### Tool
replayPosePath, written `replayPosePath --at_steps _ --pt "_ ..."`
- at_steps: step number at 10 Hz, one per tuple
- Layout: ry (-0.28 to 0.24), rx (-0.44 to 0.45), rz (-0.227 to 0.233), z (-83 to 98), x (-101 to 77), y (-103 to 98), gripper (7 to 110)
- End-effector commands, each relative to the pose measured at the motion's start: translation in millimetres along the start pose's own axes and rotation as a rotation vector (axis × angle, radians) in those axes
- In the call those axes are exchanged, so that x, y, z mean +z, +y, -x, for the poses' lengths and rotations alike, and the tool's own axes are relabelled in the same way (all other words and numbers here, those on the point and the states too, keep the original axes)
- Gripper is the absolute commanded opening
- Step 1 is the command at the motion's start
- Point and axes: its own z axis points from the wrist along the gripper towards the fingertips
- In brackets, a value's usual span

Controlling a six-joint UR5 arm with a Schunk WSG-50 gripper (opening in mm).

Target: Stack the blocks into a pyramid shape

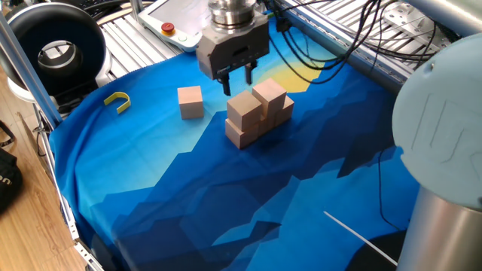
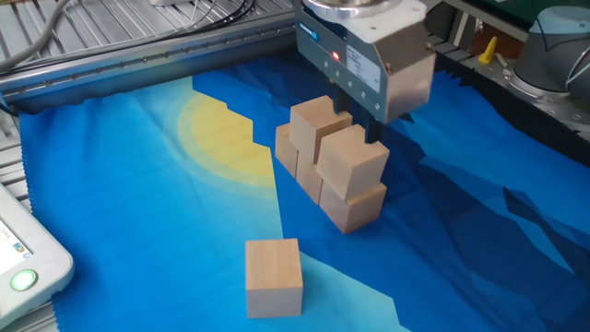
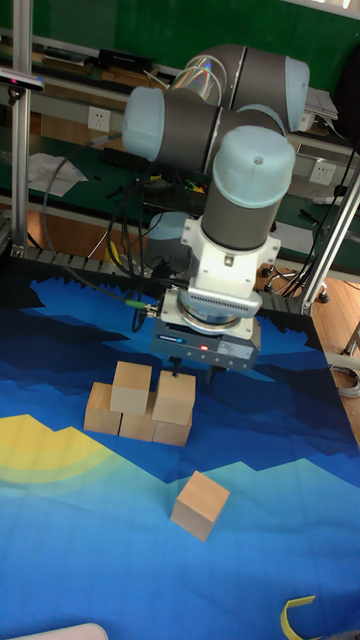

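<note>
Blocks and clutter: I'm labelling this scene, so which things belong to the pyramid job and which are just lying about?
Job: stacked blocks; loose block; gripper, open above the stack.
Lying about: yellow hook; black reel; pendant; cables.

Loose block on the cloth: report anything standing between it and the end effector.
Nothing visible does. The loose block sits alone on the blue cloth, apart from the stack; the open end effector hovers above the stack.
</note>
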Motion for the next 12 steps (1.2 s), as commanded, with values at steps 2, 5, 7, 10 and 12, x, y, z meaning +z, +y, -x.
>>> replayPosePath --at_steps 2,5,7,10,12 --pt "-0.023 0.021 0.088 10.0 13.5 37 7" --pt "-0.049 0.024 0.062 22.9 44.9 41 7" --pt "-0.045 0.028 0.034 22.1 51.6 35 7" --pt "-0.035 0.023 0.027 14.5 63.7 30 7" --pt "-0.02 0.029 0.014 7.1 61.9 26 7"
